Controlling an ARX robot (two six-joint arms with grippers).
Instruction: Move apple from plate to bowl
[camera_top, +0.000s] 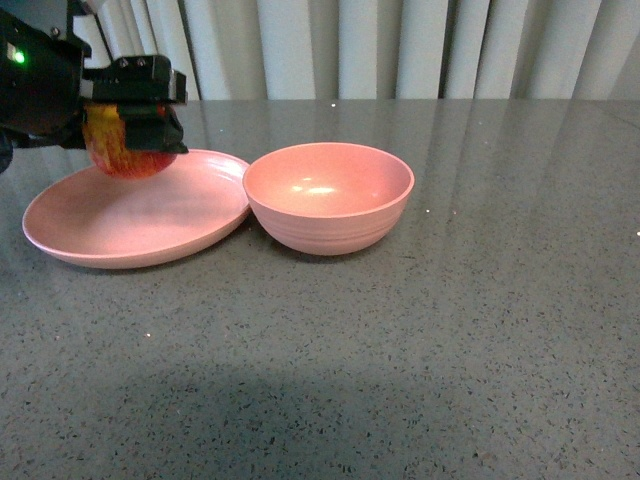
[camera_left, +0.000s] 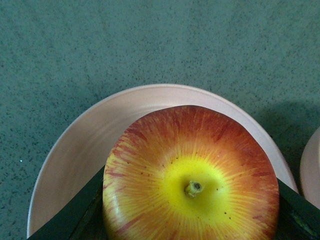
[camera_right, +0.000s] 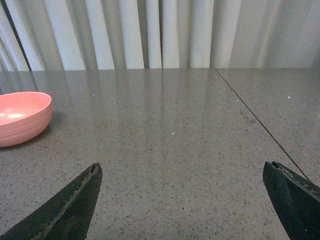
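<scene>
Front view: left gripper (camera_top: 136, 128) at upper left of frame, black, clamped on the apple (camera_top: 124, 156), which shows red and yellow below the fingers. Apple sits over the far part of the plate (camera_top: 150, 225), at left of frame; cannot tell whether its underside touches the plate surface or hangs just clear. Plate wide, shallow, pink. Bowl (camera_top: 330, 232) just right of the plate at centre frame, deeper, faint ridges outside, nothing in it; its wall and the plate rim are very close, contact unclear. Both stand on a grey speckled table (camera_top: 450, 350). Pale pleated curtain (camera_top: 400, 45) across the top of frame. Right arm not in this view. Left wrist view: apple (camera_left: 192, 175) fills much of the picture, stem dimple yellow and facing the camera, red streaks radiating outward. Dark fingers (camera_left: 82, 217) press against it on two opposite sides. Plate (camera_left: 75, 150) lies beneath the apple, and a sliver of the bowl (camera_left: 312, 172) shows at the picture's edge. Right wrist view: right gripper (camera_right: 182, 207) spread wide, two dark fingertips (camera_right: 65, 210) well apart, bare table between them, nothing held. Bowl (camera_right: 20, 117) visible well off to one side. A thin dark seam (camera_right: 255, 120) runs across the tabletop.
</scene>
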